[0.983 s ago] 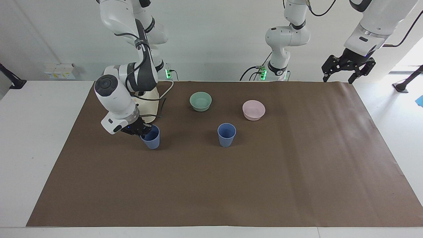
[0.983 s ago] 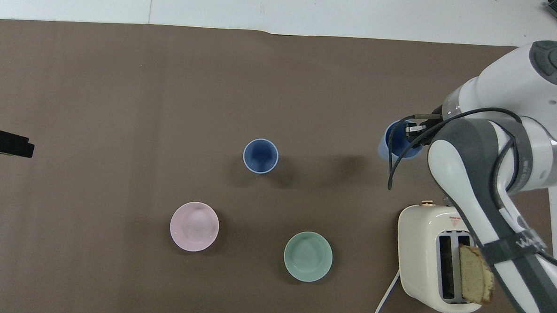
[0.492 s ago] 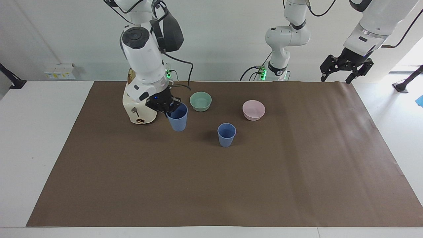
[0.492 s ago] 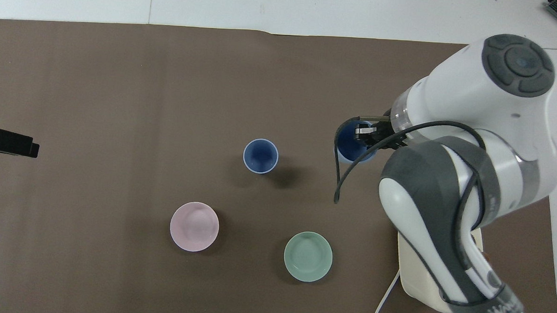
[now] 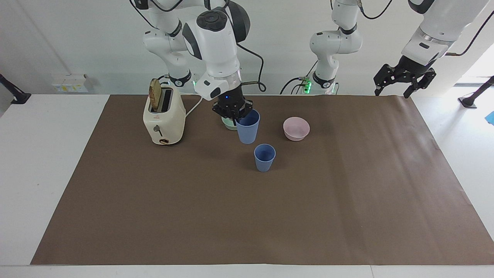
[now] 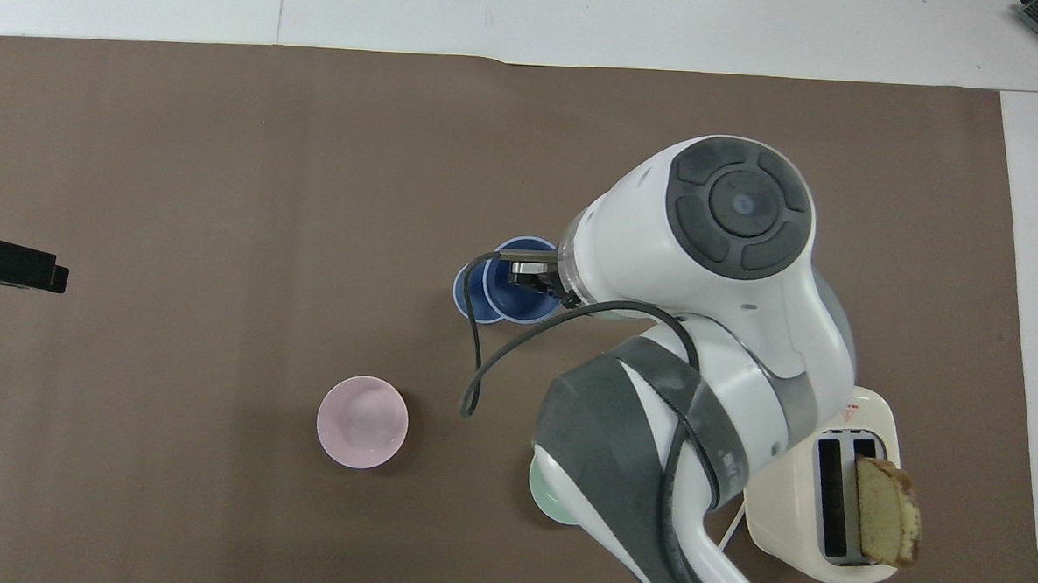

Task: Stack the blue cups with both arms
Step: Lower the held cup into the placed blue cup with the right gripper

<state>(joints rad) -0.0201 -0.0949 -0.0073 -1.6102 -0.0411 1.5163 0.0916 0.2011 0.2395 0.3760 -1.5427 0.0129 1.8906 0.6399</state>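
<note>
Brown paper sheet over a white table, white wall at the robots' end. Near the sheet's centre, standing blue cup, upright, mouth open. Raised above the sheet, second blue cup, pinched at its rim by the right gripper, fingers closed on the wall; seen from overhead, partly overlapping the standing cup. Nearer the robots: pink bowl, mint-green bowl mostly hidden. Toward the right arm's end, cream toaster with bread slice. Waiting over the sheet's corner, left gripper, fingers spread, holding nothing.
</note>
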